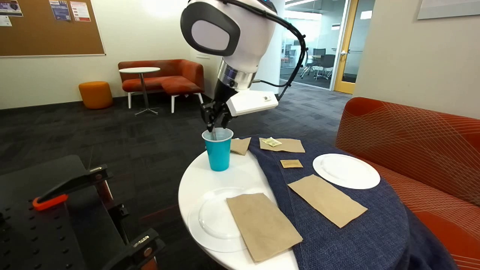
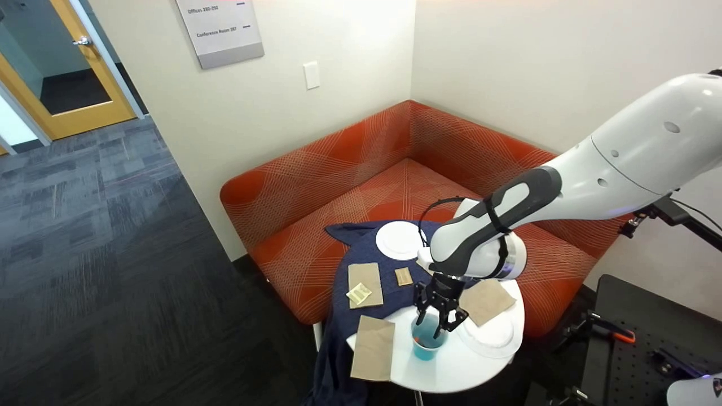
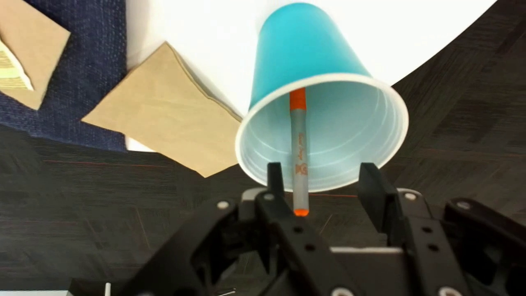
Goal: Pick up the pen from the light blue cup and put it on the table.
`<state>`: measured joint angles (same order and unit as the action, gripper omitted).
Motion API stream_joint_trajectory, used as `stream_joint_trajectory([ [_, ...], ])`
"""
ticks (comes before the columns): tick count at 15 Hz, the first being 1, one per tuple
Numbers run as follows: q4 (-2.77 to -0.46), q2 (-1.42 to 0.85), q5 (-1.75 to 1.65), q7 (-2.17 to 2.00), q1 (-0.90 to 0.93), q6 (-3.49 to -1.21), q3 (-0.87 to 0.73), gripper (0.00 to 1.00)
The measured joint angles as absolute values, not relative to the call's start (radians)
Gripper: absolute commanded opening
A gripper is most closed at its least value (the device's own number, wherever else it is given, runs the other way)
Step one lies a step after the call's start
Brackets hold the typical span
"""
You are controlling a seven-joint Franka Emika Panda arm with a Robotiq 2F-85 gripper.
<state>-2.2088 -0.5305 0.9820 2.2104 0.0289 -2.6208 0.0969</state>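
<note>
Draping white table (image 1: 240,174): navy cloth (image 1: 371,228); sofa (image 2: 389,189) alongside.

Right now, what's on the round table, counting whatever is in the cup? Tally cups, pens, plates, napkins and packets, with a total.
Cup: 1
Pen: 1, in the cup
Plates: 2
Napkins: 4
Packets: 2
Total: 10

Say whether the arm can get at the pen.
Likely yes: the gripper is open; in the wrist view the pen pokes out of the cup between the fingers; nothing visible blocks it.
</note>
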Motion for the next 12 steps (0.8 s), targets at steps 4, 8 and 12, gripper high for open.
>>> stream_joint_trajectory([
  [4,-2.185,-0.562,0.97,2.21,0.025,-2.621,0.1,0.49],
  [8,-2.168,-0.586,0.959,2.21,0.019,-2.621,0.107,0.46],
  [12,-2.15,-0.606,0.954,2.21,0.012,-2.621,0.121,0.46],
])
